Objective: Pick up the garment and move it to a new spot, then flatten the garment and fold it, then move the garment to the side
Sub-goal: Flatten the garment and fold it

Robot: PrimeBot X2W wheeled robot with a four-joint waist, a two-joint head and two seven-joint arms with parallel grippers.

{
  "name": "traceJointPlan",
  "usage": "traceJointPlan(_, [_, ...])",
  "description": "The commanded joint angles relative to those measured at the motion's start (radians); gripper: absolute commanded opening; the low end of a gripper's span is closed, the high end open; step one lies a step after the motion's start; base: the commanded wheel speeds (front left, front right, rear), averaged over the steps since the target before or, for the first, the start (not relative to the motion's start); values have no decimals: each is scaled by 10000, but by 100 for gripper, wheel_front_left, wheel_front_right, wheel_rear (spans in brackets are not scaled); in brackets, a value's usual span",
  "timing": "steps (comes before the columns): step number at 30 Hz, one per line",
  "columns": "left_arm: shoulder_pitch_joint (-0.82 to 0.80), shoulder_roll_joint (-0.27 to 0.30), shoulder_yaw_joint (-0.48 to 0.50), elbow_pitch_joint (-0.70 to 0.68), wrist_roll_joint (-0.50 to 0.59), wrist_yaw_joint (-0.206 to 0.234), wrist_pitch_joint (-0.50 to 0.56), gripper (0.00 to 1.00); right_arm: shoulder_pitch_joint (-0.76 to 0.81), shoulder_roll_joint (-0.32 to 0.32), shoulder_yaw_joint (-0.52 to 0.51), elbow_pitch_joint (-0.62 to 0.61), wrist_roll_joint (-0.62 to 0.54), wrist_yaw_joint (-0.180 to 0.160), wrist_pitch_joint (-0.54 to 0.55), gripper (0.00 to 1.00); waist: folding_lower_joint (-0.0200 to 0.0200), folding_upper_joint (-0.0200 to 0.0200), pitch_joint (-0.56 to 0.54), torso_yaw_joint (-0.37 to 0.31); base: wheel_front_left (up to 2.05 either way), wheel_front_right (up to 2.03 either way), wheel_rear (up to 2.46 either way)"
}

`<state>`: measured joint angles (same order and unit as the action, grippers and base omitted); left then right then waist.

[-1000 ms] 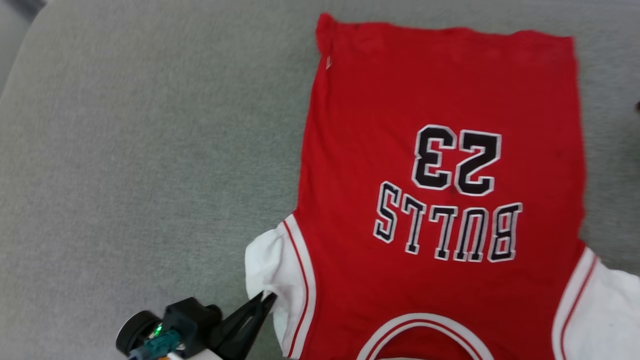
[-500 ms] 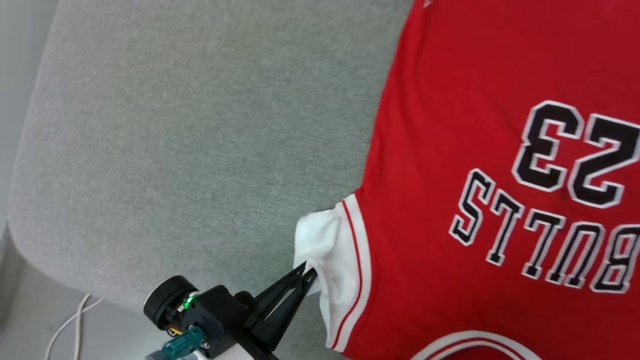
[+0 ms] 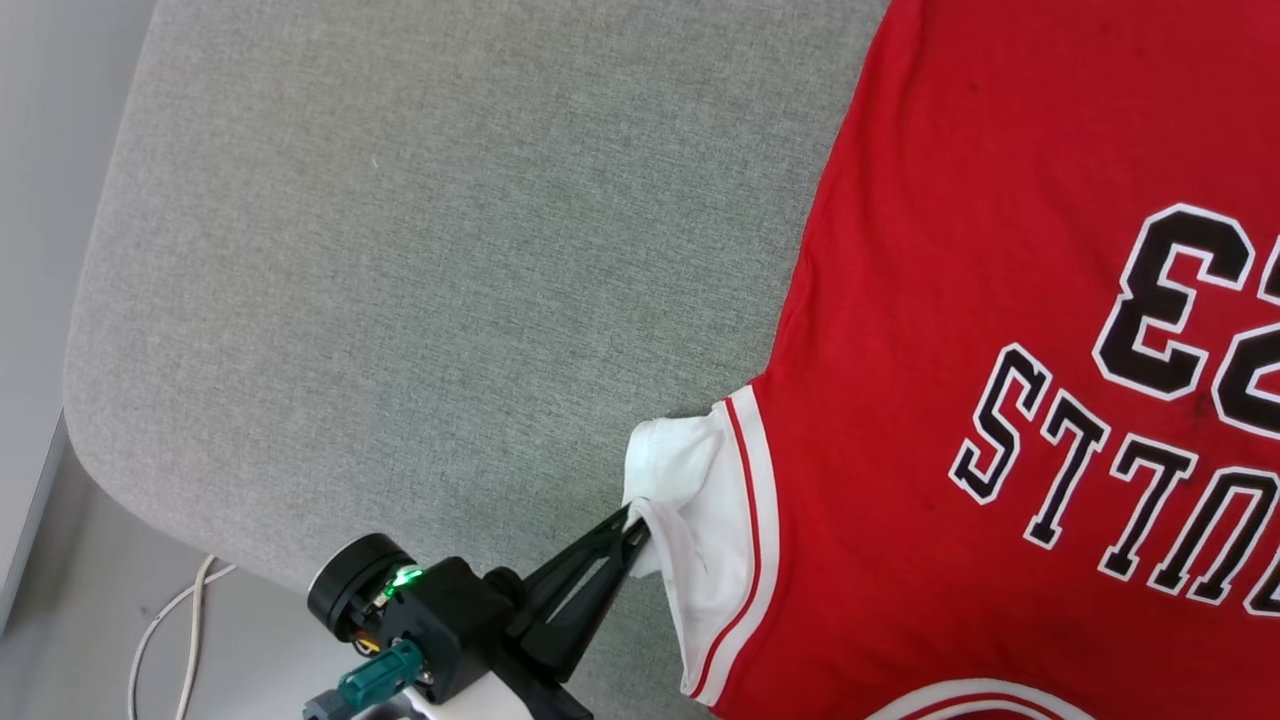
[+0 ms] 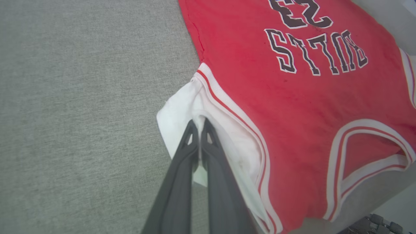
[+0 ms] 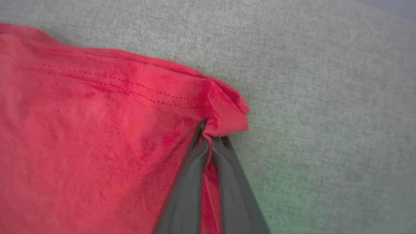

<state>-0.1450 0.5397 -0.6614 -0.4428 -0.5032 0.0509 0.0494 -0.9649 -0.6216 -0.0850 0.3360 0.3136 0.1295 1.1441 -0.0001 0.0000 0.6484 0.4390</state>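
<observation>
Drag is looking like the chief hazard. The grey cushion [image 3: 400, 250] is spreading wide to the left of and beyond the left claw [image 3: 632, 520], and its coarse weave is probably gripping the jersey [image 3: 1000, 300], which is lying flat, lettering up, to that claw's right. The left claw is pinching together on the bunched white sleeve [image 4: 175, 113] with little more than its tips, so a hard pull is risking the thin fold sliding out. The right claw [image 5: 208, 130] is clamping together on a red hem corner [image 5: 227, 113], with the cloth humping up just past its tips. Uneven lifting between the two claws is risking a twist or a wrinkled body. Behind the left claw a white cable [image 3: 200, 585] is trailing on the floor [image 3: 60, 620], where a dropped sleeve might be snagging. As for containers, I am seeing none; the cushion is simply bearing the jersey.
</observation>
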Motion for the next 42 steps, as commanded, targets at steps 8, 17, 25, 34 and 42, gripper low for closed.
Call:
traceJointPlan(8, [65, 105, 125, 215, 62, 225, -39, 0, 1703, 425, 36, 594, -99, 10, 20, 0, 1, 0, -950, -540, 0, 0, 0])
traceJointPlan(17, [644, 418, 421, 787, -337, 459, -93, 0, 3442, 825, 99, 511, 660, 10, -585, 0, 1, 0, -2774, -1651, 0, 0, 0])
traceJointPlan(25, [1447, 699, 631, 1486, -753, 645, -298, 0, 5429, 1354, 306, -348, 1765, 10, -1482, 0, 1, 0, -4186, -2679, 0, 0, 0])
traceJointPlan(34, [2142, 829, 968, 2160, -1169, 873, -760, 0, 8135, 1327, 332, -1840, 2712, 12, -2271, 0, 1, 0, -5255, -3527, 0, 0, 0])
traceJointPlan(42, [2457, 809, 1149, 2399, -1369, 1076, -1012, 0, 10219, 1482, -2, -3286, 2916, 10, -2520, 0, 1, 0, -5798, -4042, 0, 0, 0])
